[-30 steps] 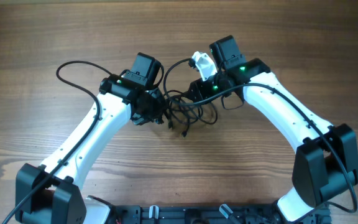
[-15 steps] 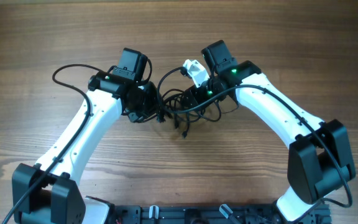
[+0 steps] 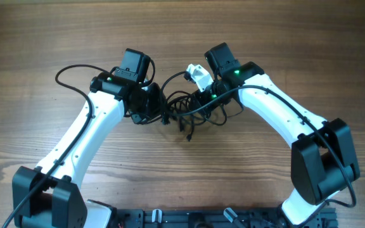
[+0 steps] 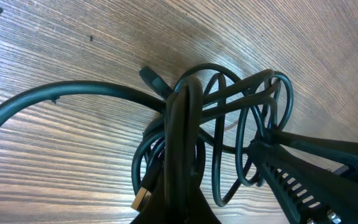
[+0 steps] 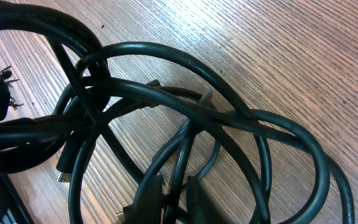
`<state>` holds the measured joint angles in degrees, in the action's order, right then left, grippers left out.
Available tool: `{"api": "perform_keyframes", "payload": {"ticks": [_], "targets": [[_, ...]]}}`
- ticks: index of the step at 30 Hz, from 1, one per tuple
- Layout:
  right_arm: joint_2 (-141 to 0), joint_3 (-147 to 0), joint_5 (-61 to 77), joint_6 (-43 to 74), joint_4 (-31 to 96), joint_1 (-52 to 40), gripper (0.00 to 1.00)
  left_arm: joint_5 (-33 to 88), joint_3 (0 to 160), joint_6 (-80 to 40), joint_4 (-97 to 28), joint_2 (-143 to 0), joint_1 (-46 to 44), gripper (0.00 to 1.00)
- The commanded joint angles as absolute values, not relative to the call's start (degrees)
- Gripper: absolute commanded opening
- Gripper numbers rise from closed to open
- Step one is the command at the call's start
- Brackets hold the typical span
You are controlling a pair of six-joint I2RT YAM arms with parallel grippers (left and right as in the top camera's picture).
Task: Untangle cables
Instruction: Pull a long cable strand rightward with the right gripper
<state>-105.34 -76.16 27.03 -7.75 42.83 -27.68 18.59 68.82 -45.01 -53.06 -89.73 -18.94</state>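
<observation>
The cables (image 3: pixel 185 111) hang as a knot of thin black loops above the wooden table, between my two grippers. My left gripper (image 3: pixel 159 113) holds the knot's left side. In the left wrist view the left gripper (image 4: pixel 182 186) is shut on a bundle of strands (image 4: pixel 185 124), with a metal-tipped plug (image 4: pixel 143 198) beside it. My right gripper (image 3: pixel 199 100) is at the knot's right side. In the right wrist view the right gripper (image 5: pixel 174 198) is closed round one strand, and loops (image 5: pixel 185 87) cross above it.
A thicker black wire of the left arm (image 3: pixel 75 68) arcs over the table at the left. A white piece (image 3: pixel 198 75) sits by the right wrist. A black rail (image 3: pixel 189 218) runs along the front edge. Both white arms flank the knot.
The right gripper moved down a little, and the left gripper barely moved. The right gripper's jaws narrowed onto a strand. The left gripper stayed shut.
</observation>
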Motion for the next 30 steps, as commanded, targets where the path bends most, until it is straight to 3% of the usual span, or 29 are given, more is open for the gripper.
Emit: {"api": "perform_keyframes", "payload": {"ticks": [1,9,19,24,30], "targets": [[-106.5,-75.7,31.4,-7.3,42.7,-27.8,0.05,20.1,68.4,-43.7,-52.7,-89.8,-18.5,0.04],[-95.6,-79.4,37.4,-2.1,43.0,-23.7,0.04,20.1,68.4,-44.2,-52.8,-89.8,-18.5,0.04],[-75.0,-79.4,40.5,4.7,42.1,-10.4,0.04,20.1,68.4,-45.6,-53.4,-89.8,-18.5,0.04],[-72.8,-79.4,24.0,19.9,41.8,-2.1,0.04,20.1,68.4,-45.6,-53.6,-89.8,-18.5,0.04],[-77.4,-78.9,10.5,20.7,44.1,0.4,0.04,20.1,68.4,-45.5,-53.7,-89.8,-18.5,0.04]]}}
